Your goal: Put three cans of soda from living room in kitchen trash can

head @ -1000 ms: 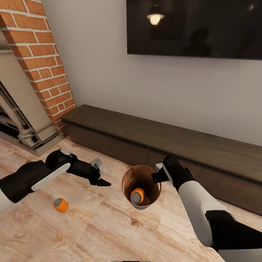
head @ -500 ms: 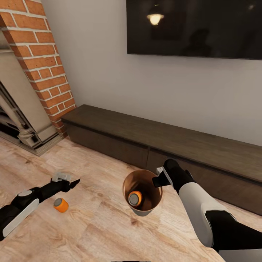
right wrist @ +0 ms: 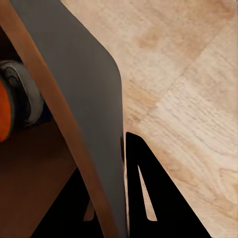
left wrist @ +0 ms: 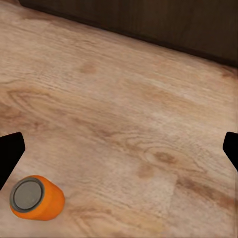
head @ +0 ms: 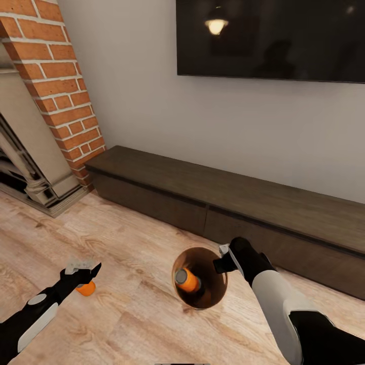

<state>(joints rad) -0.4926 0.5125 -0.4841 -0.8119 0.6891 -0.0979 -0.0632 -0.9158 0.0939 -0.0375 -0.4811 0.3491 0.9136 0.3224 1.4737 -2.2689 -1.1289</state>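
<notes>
Bin point(head: 212, 299): round, coppery inside, tilted, carried above the plank floor point(head: 137, 324) in front of the low dark cabinet point(head: 243, 203). Its rim is pinched by the right gripper point(head: 221, 263), fingers clamped on the wall.
Orange can point(head: 185, 279): lying inside the bin, grey top visible.
Second orange can point(head: 87, 289): upright on the floor, just beneath the left gripper point(head: 87, 269), whose fingers are spread wide and grasp nothing.
Background: brick fireplace point(head: 56, 91), wall TV point(head: 274, 38).

floor point(head: 152, 324): light wood planks | wall point(head: 132, 101): pale grey | brick fireplace point(head: 56, 86) | dark low cabinet point(head: 203, 192) | TV point(head: 268, 38)
</notes>
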